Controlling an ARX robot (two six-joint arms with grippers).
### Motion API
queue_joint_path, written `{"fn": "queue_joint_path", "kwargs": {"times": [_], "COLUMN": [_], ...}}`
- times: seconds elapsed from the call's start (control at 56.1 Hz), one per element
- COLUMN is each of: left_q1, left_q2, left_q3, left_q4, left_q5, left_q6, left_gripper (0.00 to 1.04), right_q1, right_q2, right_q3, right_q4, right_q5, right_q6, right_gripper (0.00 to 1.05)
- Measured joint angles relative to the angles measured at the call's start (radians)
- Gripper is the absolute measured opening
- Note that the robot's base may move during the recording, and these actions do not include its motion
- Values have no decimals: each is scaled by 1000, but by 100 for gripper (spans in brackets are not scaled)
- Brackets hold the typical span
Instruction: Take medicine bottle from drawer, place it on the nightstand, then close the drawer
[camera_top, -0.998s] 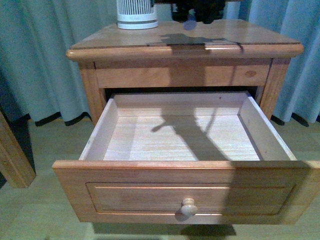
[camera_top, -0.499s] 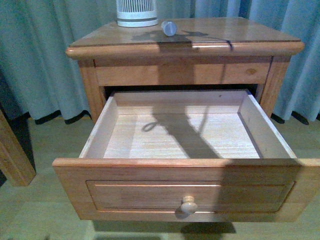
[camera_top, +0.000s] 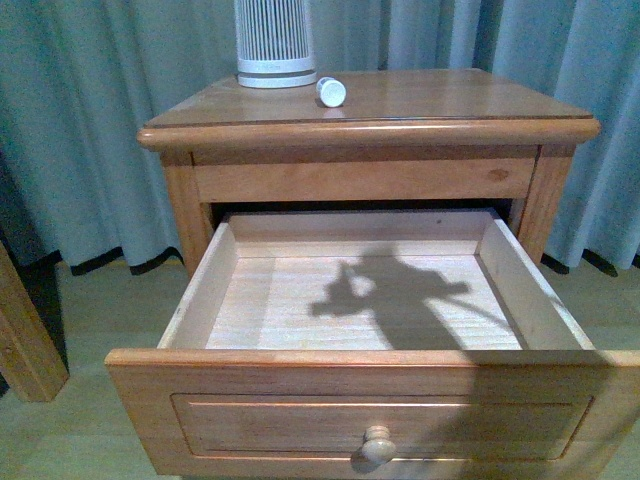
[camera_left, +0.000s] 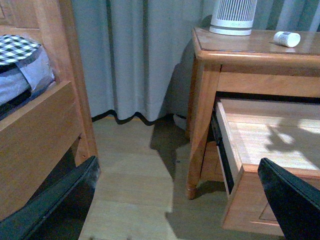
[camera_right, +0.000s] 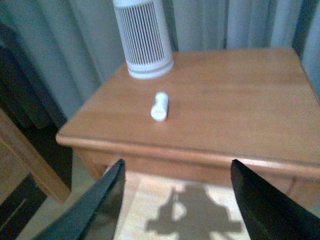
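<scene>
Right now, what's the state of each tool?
Left tool: open, holding nothing.
Right tool: open, holding nothing; the small white medicine bottle lies on the reddish-brown wooden nightstand.

Cool, bluish indoor light in all three views, falling from above and behind. Hard dark shadow across the pale floor of the drawer (camera_top: 270, 300), right part of its front panel in shade. Faint sheen along the nightstand (camera_top: 400, 130) front edge. Softly blurred in the right wrist view, with the right claw (camera_right: 176, 162) dark and out of focus. Deep shade beside the bed frame (camera_left: 45, 125) in the left wrist view.
</scene>
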Motion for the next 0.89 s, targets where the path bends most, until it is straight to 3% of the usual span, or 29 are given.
{"fn": "queue_joint_path", "kwargs": {"times": [0.143, 0.339, 0.499, 0.606, 0.749, 0.891], "left_q1": [0, 0, 0, 0, 0, 0], "left_q2": [0, 0, 0, 0, 0, 0], "left_q3": [0, 0, 0, 0, 0, 0], "left_q4": [0, 0, 0, 0, 0, 0], "left_q5": [0, 0, 0, 0, 0, 0], "left_q6": [0, 0, 0, 0, 0, 0], "left_gripper": [98, 98, 98, 98, 98, 98], "right_q1": [13, 103, 159, 155, 95, 38], "right_q2": [-204, -317, -208, -6, 299, 508], "right_q3": [-293, -625, -800, -843, -785, -668], "right_q4": [-43, -23, 171, 427, 730, 840], "right_q5": [6, 76, 133, 144, 105, 40], "right_q6": [45, 76, 64, -6, -116, -228], "right_gripper": [38, 4, 3, 3, 3, 3]}}
